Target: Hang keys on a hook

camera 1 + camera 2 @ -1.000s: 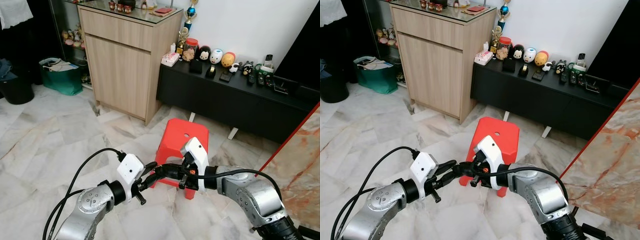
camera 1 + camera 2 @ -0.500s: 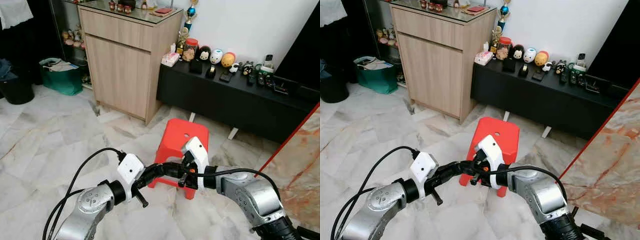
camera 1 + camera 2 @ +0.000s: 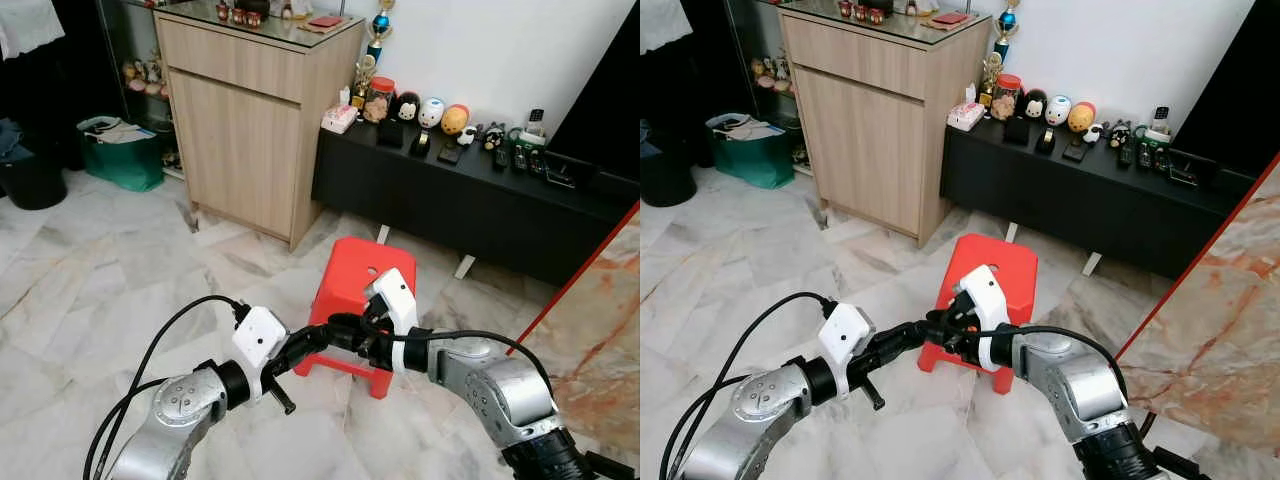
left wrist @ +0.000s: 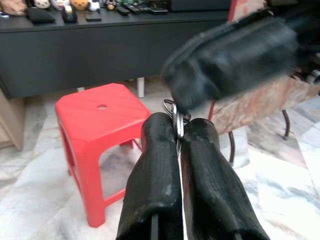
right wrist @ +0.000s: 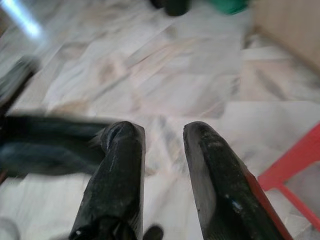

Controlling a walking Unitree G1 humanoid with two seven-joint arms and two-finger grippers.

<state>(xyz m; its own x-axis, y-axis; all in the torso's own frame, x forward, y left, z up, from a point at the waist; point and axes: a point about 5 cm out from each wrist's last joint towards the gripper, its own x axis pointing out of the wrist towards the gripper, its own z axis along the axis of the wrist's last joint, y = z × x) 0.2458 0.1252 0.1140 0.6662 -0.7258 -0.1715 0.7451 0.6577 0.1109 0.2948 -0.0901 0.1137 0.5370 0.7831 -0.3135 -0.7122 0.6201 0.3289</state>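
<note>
The left gripper has its two matte black fingers pressed together on the keys, whose thin metal ring pokes out just past the tips; the right gripper, fingers parted and empty, sits close in front. This looks like a hand-to-hand transfer; next the keys must be carried to a hook; beyond stands a glossy red plastic stool on veined marble floor.

Pale marble floor – red stool, wooden cabinet, green bag on it
</note>
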